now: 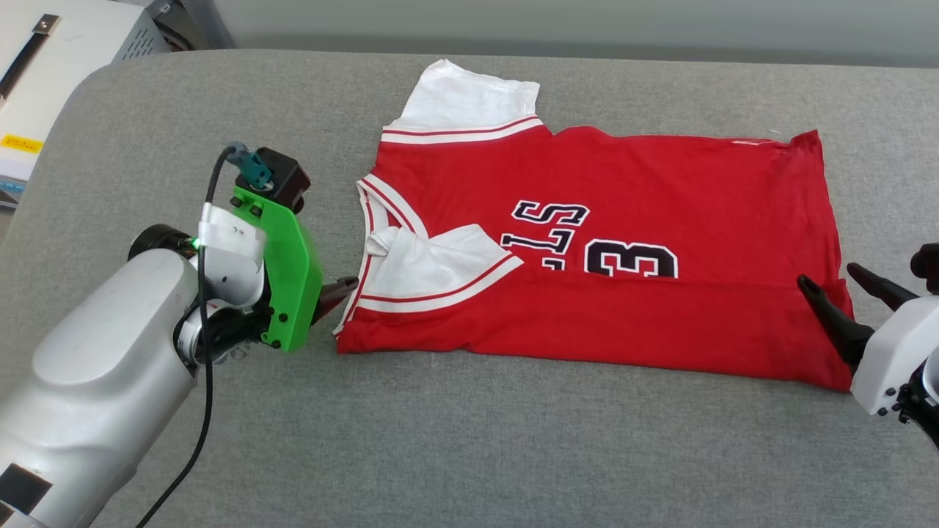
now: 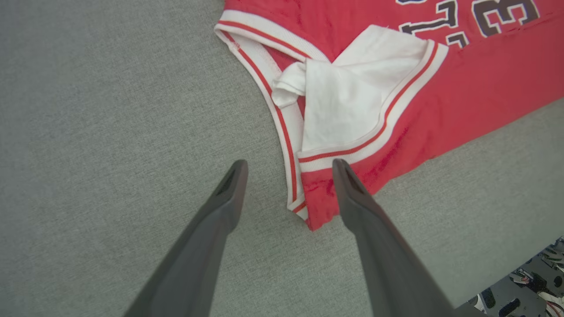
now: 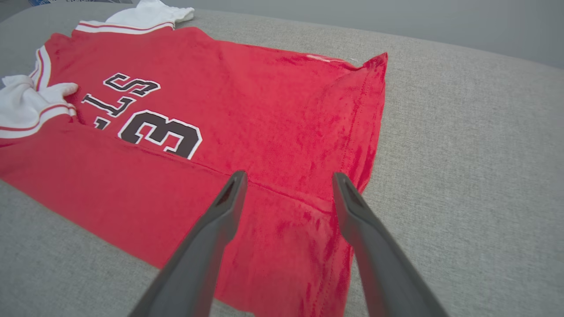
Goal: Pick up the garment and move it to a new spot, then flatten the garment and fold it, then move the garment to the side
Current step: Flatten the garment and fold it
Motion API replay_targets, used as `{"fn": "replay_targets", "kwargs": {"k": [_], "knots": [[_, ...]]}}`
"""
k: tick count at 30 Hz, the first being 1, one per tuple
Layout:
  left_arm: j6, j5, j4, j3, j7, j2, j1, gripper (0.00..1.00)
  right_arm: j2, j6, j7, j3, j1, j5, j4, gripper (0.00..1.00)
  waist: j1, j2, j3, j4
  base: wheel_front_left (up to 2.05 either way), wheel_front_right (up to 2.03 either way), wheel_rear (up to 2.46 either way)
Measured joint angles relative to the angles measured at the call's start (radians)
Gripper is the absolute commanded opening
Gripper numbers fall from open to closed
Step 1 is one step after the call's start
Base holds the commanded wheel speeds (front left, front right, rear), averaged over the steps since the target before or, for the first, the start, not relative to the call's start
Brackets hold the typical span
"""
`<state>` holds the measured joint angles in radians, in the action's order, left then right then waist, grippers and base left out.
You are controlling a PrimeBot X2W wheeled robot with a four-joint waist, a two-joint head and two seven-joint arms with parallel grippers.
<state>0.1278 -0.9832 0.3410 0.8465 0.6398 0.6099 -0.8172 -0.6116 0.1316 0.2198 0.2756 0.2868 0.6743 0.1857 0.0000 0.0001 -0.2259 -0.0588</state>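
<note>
The garment [image 1: 623,220], a red jersey with white sleeves and a black "3", lies flat on the grey padded table [image 1: 469,455]. Its near long edge is folded up over the lower chest, and one white sleeve [image 2: 352,97] is tucked across the front by the collar. My left gripper [image 2: 289,165] is open at the collar end, its fingers straddling the garment's [image 2: 440,88] near corner. In the head view the left gripper [image 1: 339,287] is mostly hidden behind its green mount. My right gripper [image 3: 289,175] is open over the hem end of the garment [image 3: 242,101], and the head view shows it [image 1: 829,274] by the near right corner.
A pale grey box [image 1: 59,44] stands off the table's far left corner. The table's rounded edge [image 2: 506,286] runs well away from the left gripper, with floor beyond it. Bare grey surface lies in front of and to the right of the garment.
</note>
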Motion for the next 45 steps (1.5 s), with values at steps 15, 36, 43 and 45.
{"fn": "replay_targets", "kwargs": {"k": [15,36,43,45], "knots": [[0.000,-0.037,0.161,0.143,0.101,-0.024,-0.011,1.00,0.030,0.000,0.048,0.057,0.040,0.002,-0.017,1.00,0.0000,0.0000,-0.071,0.071,0.00,0.00,0.00],[0.000,-0.074,0.006,0.220,-0.139,0.061,0.009,0.00,-0.236,0.000,0.503,0.122,0.118,0.149,-0.086,1.00,0.0000,0.0000,-0.017,0.029,0.00,0.00,0.00],[0.000,-0.071,-0.005,0.225,-0.170,0.056,0.007,0.00,-0.150,0.000,0.492,0.155,0.118,0.128,0.049,1.00,0.0000,0.0000,-0.059,0.007,0.00,0.00,0.00],[0.000,-0.071,-0.002,0.226,-0.183,0.053,0.007,0.00,-0.115,0.000,0.471,0.163,0.118,0.119,0.096,1.00,0.0000,0.0000,-0.072,0.002,0.00,0.00,0.00]]}}
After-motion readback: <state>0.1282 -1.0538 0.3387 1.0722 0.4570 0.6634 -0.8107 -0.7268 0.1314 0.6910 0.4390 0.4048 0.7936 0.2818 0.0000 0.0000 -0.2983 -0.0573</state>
